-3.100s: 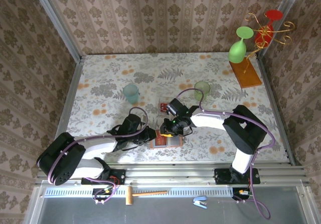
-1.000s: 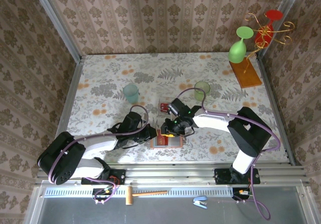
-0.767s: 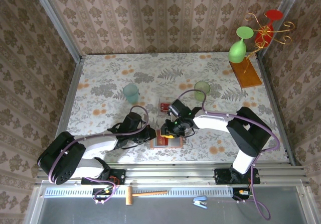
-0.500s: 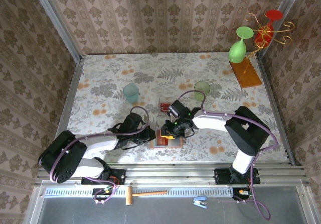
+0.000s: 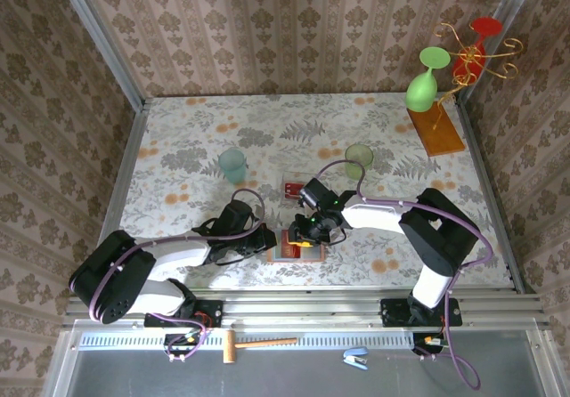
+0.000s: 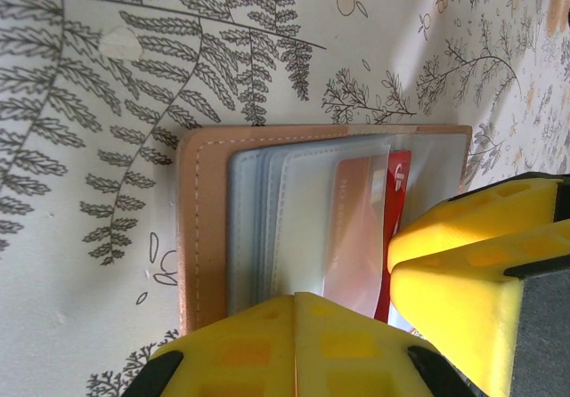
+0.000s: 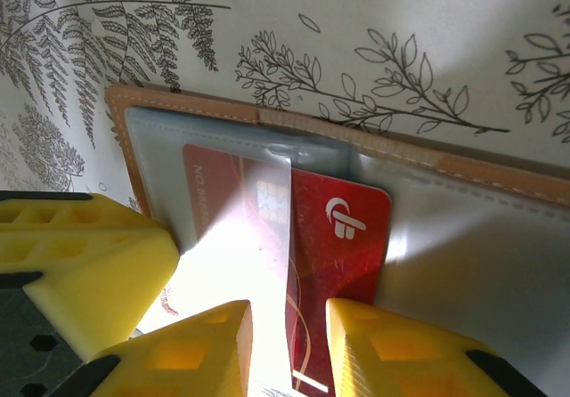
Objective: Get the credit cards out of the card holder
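Observation:
The tan card holder (image 5: 298,251) lies open near the table's front, between my two grippers. In the left wrist view its tan leather (image 6: 200,219) frames grey-blue pockets, and my left gripper (image 6: 298,299) rests shut on top of them. A red credit card (image 7: 343,228) sticks halfway out of a clear pocket. My right gripper (image 7: 287,312) stands open over it, one finger over the pocket and the other over the exposed half. The same card (image 6: 398,183) peeks out beside the right fingers (image 6: 463,272). From above, the left gripper (image 5: 272,244) and right gripper (image 5: 310,234) meet over the holder.
Another red card (image 5: 291,188) lies on the table just behind the holder. A teal cup (image 5: 233,163) and a green cup (image 5: 359,157) stand further back. A wooden stand with coloured glasses (image 5: 436,125) is at the back right.
The right gripper has shifted slightly over the card holder. The left arm has stayed almost still.

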